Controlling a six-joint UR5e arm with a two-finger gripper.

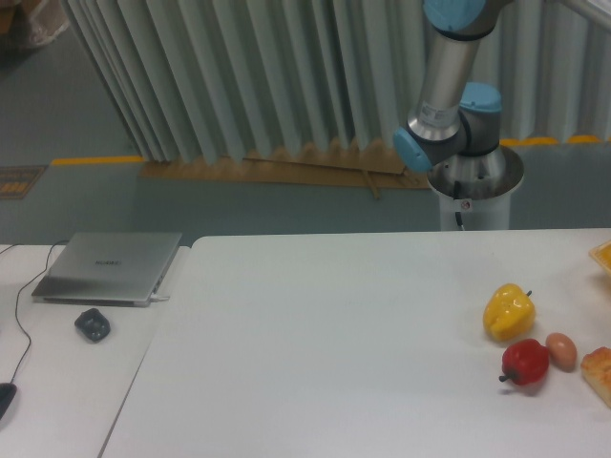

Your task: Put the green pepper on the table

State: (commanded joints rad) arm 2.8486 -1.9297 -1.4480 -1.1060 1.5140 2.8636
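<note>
Behind the table (334,334), the arm (444,86) rises upright.

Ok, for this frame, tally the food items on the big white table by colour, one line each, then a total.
Yellow: 1, the yellow pepper
Red: 1, the red fruit
Brown: 1, the egg
Orange-tan: 2, the bread-like piece and an orange item, both cut off at the right edge
Green: 0, no green pepper is in view
Total: 5
</note>
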